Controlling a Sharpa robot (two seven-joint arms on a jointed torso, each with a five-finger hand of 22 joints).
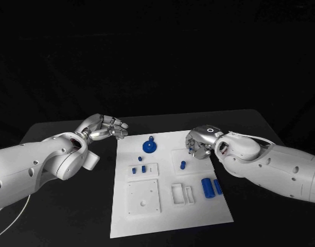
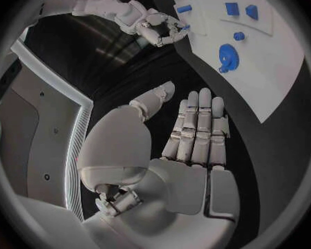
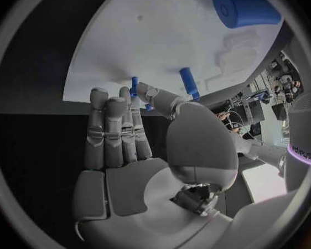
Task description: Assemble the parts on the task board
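Note:
The white task board (image 1: pixel 169 211) lies in the middle of the black table. On it are a round blue part (image 1: pixel 149 146), a small blue peg (image 1: pixel 182 165), two small blue pieces (image 1: pixel 139 169) and two blue cylinders (image 1: pixel 212 187). My right hand (image 1: pixel 200 141) hangs over the board's far right edge. In the right wrist view its thumb and a finger pinch a thin blue peg (image 3: pixel 134 86) above the board (image 3: pixel 149 39). My left hand (image 1: pixel 107 127) hovers off the board's far left corner; its fingers (image 2: pixel 197 127) are stretched out and hold nothing.
Raised white fixtures (image 1: pixel 142 196) with slots and holes sit on the near half of the board. Black table (image 1: pixel 68 216) surrounds the board on both sides. My two forearms flank the board.

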